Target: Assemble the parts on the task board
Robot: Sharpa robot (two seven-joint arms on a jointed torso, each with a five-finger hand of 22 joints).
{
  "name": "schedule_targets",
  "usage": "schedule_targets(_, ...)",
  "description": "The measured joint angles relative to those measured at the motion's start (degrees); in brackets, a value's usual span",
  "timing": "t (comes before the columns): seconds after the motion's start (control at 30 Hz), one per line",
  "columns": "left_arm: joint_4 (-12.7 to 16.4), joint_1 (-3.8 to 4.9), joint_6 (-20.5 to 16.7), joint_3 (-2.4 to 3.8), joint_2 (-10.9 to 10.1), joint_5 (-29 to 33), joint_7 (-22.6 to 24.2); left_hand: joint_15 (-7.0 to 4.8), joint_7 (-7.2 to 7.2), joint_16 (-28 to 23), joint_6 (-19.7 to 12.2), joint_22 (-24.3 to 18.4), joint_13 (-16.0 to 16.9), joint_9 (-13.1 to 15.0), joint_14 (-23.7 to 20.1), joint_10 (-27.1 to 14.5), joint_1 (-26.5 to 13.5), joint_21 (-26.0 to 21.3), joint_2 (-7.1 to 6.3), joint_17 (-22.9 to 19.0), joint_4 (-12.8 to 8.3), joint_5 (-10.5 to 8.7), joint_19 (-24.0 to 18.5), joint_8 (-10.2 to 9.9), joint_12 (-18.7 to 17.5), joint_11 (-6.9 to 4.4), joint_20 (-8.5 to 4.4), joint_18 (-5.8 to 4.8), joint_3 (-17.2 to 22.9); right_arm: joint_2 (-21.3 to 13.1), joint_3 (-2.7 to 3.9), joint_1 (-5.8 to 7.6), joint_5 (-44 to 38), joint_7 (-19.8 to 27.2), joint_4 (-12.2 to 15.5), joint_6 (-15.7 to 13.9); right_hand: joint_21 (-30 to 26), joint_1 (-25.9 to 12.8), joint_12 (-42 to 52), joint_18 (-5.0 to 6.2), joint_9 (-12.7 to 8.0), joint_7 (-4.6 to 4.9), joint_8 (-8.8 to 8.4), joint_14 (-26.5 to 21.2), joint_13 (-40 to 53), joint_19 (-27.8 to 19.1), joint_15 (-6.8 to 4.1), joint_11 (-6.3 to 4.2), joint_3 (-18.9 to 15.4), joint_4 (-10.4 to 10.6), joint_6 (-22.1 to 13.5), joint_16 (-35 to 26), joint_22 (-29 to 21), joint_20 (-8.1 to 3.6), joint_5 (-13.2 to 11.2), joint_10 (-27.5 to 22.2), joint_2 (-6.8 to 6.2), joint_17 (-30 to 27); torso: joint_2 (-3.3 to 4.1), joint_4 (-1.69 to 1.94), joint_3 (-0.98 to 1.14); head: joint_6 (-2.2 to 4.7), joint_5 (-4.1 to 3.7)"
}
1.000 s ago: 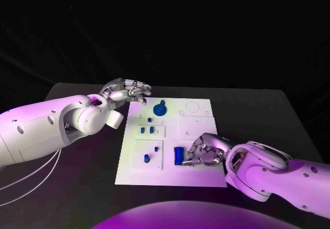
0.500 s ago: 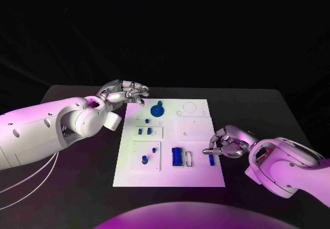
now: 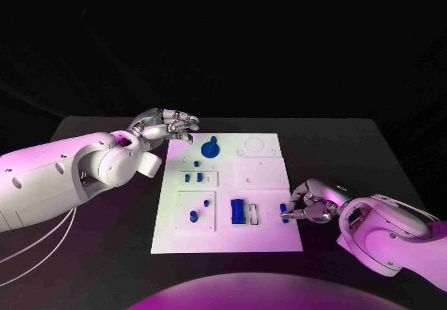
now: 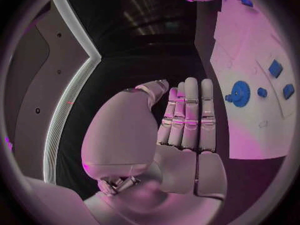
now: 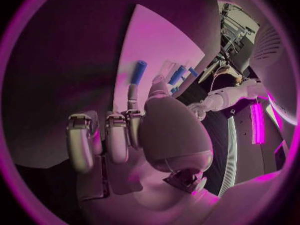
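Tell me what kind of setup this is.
Likely a robot lab test bench: a black table against a dark backdrop, a white task board with small blue parts, two robot hands at its edges.

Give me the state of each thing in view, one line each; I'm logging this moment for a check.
Left hand: fingers curled in, holding nothing, beside the board's far left corner.
Right hand: at the board's right edge, fingertips by the small blue peg; whether it grips it, I cannot tell.
Blue gear: flat on the white board.
Blue block: lying on the board.
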Motion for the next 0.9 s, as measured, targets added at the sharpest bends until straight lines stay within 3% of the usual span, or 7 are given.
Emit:
schedule_targets(0.4,0.04,0.0,0.01,0.0,-0.1,0.0,0.02,0.0,0.0,0.0,0.0,0.0,-0.01,0.0,0.0,0.0,0.0,0.0,0.0,0.0,0.0,0.0,0.0,0.0,0.0,0.0,0.0,0.0,0.0,2.57,0.01,-1.28,-3.07,-1.17,-2.69,0.29,0.0,1.73,-0.01,0.0,-0.24,0.0,-0.79,0.01,1.36,0.0,0.02,0.2,-0.86,-0.23,0.0,0.0,-0.01,0.0,1.01,-0.19,-0.07,0.0,0.02,0.08,-0.02,-0.04,0.03)
schedule_targets(0.67,0.05,0.0,0.03,0.0,-0.17,0.0,0.02,0.0,0.21,0.0,-0.21,0.0,0.06,0.06,0.0,0.0,0.0,0.0,0.0,0.0,0.0,0.0,0.0,0.0,0.0,0.0,0.0,0.0,0.0,4.59,0.44,-2.06,-4.74,-1.15,-3.9,-0.35,0.0,5.19,-0.07,0.0,-0.07,-0.07,-1.35,0.02,1.7,0.0,0.22,0.27,-2.04,-0.78,0.71,0.0,-0.01,0.0,3.27,-0.13,-1.49,0.0,0.03,0.03,0.03,-0.06,0.19)
schedule_targets(0.73,0.05,0.0,0.03,0.0,-0.18,0.0,0.02,0.0,0.21,0.0,-0.21,0.0,0.06,0.06,0.0,0.0,0.0,0.0,0.0,0.0,0.0,0.0,0.0,0.0,0.0,0.0,0.0,0.0,0.0,4.88,0.45,-2.19,-5.08,-1.13,-4.2,-0.49,0.0,6.24,-0.1,0.0,4.5,-0.34,-1.92,0.02,1.74,0.0,0.23,0.29,-2.05,-0.79,0.99,0.0,-0.01,0.0,2.92,-0.08,-2.32,0.0,0.03,0.03,0.03,-0.06,0.19)
schedule_targets(0.8,0.05,0.0,0.03,0.0,-0.21,0.0,0.02,0.0,0.21,0.0,-0.21,0.0,0.06,0.06,0.0,0.0,0.0,0.0,0.0,0.0,0.0,0.0,0.0,0.0,0.0,0.0,0.0,0.0,0.0,5.09,0.46,-2.31,-5.45,-1.13,-4.46,-0.59,0.0,7.69,-0.31,0.0,8.08,-0.41,-2.49,0.03,1.75,0.0,0.24,0.29,-0.38,-1.55,1.25,0.0,-0.01,0.0,0.89,-0.08,-3.76,0.0,0.03,0.03,0.03,-0.06,0.2)
schedule_targets(0.83,0.05,0.0,0.03,0.0,-0.22,0.0,0.02,0.0,0.21,0.0,-0.21,0.0,0.05,0.06,0.0,0.0,0.0,0.0,0.0,0.0,0.0,0.0,0.0,0.0,0.0,0.0,0.0,0.0,0.0,5.15,0.46,-2.34,-5.59,-1.13,-4.52,-0.63,0.0,8.71,-0.7,0.0,9.1,-0.47,-3.4,0.09,1.76,0.0,0.3,0.29,0.98,-1.61,1.61,0.0,-0.01,0.0,-0.08,-0.07,-4.17,0.0,0.03,0.03,0.03,-0.07,0.2)
schedule_targets(0.9,0.05,0.0,0.04,0.0,-0.23,0.0,0.02,0.0,0.21,0.0,-0.21,0.0,0.05,0.06,0.0,0.0,0.0,0.0,0.0,0.0,0.0,0.0,0.0,0.0,0.0,0.0,0.0,0.0,0.0,5.24,0.5,-2.37,-5.82,-1.07,-4.5,-0.71,0.0,10.35,-1.17,0.0,9.11,-0.45,-5.03,0.1,1.84,0.0,0.31,0.3,4.68,-0.33,2.53,0.0,-0.02,0.0,-0.91,-0.06,-5.5,0.0,0.03,0.03,0.03,-0.13,0.21)
